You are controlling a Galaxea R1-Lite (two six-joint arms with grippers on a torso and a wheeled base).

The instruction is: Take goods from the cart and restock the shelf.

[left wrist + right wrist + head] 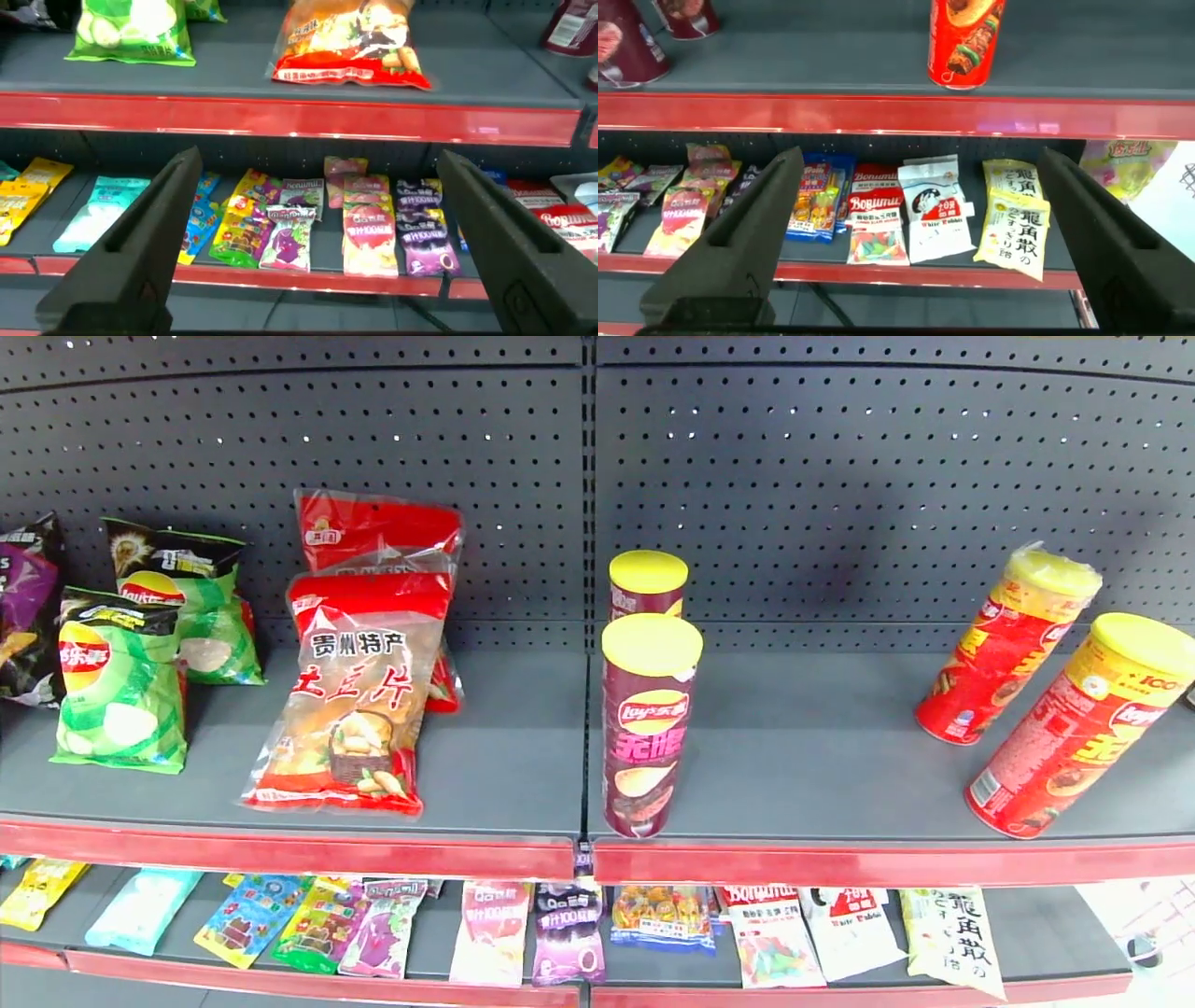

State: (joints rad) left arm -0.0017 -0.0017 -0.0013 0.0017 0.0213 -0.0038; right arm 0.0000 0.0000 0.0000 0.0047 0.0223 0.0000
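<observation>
The head view faces the upper shelf (794, 756) from slightly above. Both wrist views look from lower and nearer at the lower shelf (308, 280), sharing its middle snack packets (418, 229).

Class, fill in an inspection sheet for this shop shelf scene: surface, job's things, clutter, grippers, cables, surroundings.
Surface: grey upper shelf with red front edge, bare between the canister groups.
Job's things: two maroon canisters, two red canisters, green chip bags, red snack bags on it; small sachets on the lower shelf.
Clutter: nothing seen.
Grippers: left gripper and right gripper both open, empty, before the lower shelf.
Cables: dark cables below the lower shelf.
Surroundings: perforated back panel.
</observation>
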